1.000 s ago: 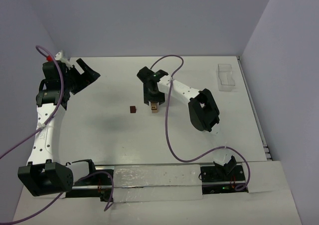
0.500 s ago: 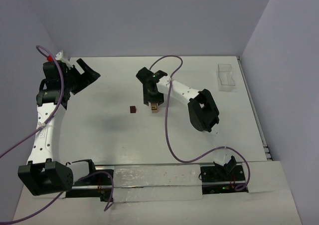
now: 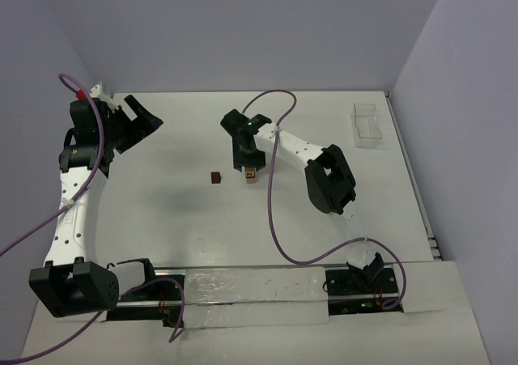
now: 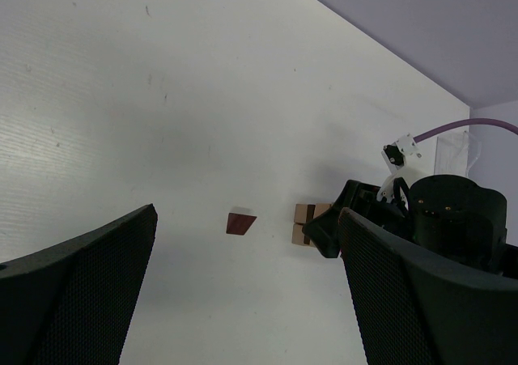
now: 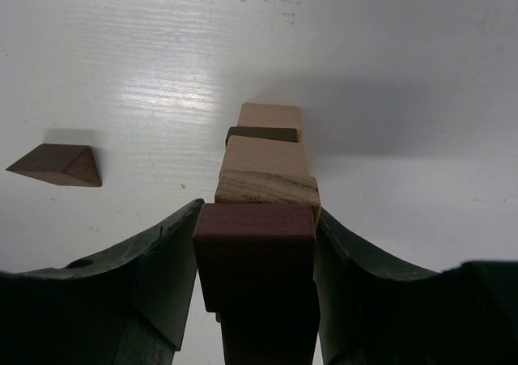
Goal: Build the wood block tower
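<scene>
Another piece reaches the tower (image 5: 265, 156), centre of the top view.
The right gripper (image 3: 249, 167), barely shifted in a second, pinches a dark block (image 5: 253, 248) at the stack's top (release seemingly pending); a brown wedge (image 3: 215, 177) waits just left, and the left gripper (image 3: 139, 120) gapes wide, upper left.

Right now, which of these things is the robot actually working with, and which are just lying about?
In the job: the tower; the brown block gripped by the right end effector; the loose brown wedge.
Lying about: the clear tray; the left end effector, open and far off.
</scene>
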### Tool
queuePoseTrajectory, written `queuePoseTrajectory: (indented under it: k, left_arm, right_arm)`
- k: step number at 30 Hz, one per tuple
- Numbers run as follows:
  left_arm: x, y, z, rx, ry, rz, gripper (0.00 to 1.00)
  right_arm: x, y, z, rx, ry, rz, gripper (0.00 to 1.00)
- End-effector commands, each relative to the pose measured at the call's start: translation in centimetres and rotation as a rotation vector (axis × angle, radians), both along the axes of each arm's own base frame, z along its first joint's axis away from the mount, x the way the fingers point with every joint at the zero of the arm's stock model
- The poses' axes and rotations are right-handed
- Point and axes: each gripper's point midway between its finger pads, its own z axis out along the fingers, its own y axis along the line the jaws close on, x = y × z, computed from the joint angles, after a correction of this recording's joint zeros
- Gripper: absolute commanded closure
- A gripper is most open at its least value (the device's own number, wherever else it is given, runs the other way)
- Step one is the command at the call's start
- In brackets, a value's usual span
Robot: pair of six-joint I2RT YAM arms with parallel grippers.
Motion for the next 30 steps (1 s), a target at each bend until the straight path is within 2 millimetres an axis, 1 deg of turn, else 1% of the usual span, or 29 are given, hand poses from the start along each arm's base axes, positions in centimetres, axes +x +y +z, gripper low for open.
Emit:
queuePoseTrajectory:
  k: [1,16,30]
  left_arm:
    - [0.72,-0.04,2.26,-0.015,-0.076,-0.004,0.01]
    - [0.69,-0.03,2.21,-0.018,-0.076,-0.003,0.01]
    - [0.72,-0.03,2.15,-0.019,-0.075,-0.002,0.01]
  right_arm:
    - [0.4,0.12,1.22,-0.002,-0.038,-0.007,0.42]
    - [0.43,-0.44,1.19,-0.008,-0.038,-0.016,0.44]
    - [0.44,-0.83,1.39,-0.011,-0.044,-0.026,0.45]
